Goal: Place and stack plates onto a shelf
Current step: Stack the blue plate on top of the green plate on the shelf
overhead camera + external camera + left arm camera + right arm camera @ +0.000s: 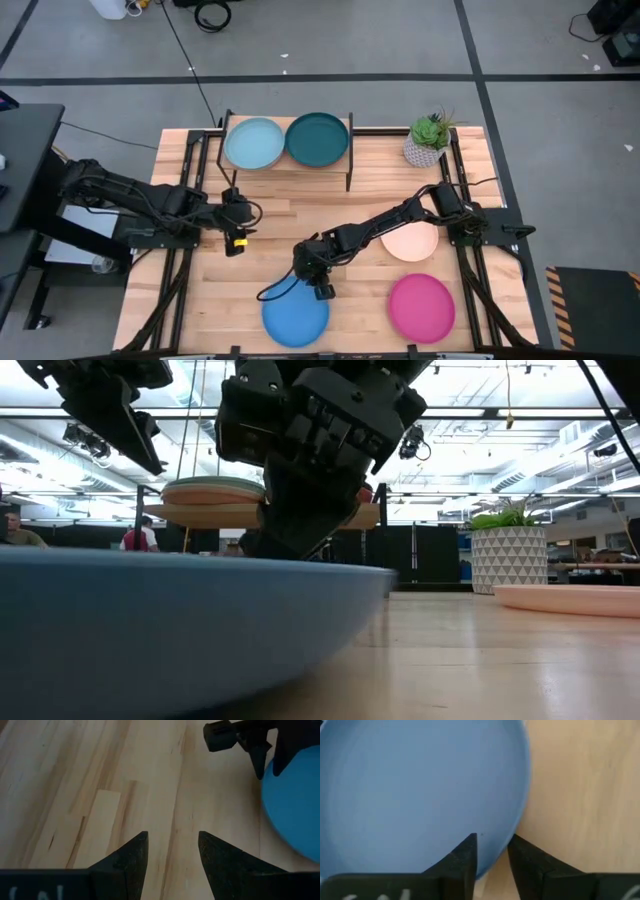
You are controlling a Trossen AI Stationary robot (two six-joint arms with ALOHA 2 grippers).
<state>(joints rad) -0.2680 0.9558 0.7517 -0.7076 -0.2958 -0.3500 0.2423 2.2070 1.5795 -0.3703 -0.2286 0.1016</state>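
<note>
The blue plate lies flat near the table's near edge and fills the right wrist view. My right gripper is at its far-right rim, closing on it. My left gripper hangs open over bare wood left of centre. The shelf stands at the far edge, with a light teal plate and a dark teal plate on top. In the low view its pile shows more than one layer. A cream plate and a magenta plate lie on the right. My right gripper is closing on the blue plate's rim on its far-right side. One finger stands over the plate's inside, and the other finger is outside the edge. The fingers come from above, slanting in from the far right. The plate rests on the table.
A potted plant in a white pot stands at the far right, beside the shelf. Black rails run along both sides of the table. Bare wood lies between the shelf and the blue plate. People show in the room beyond.
</note>
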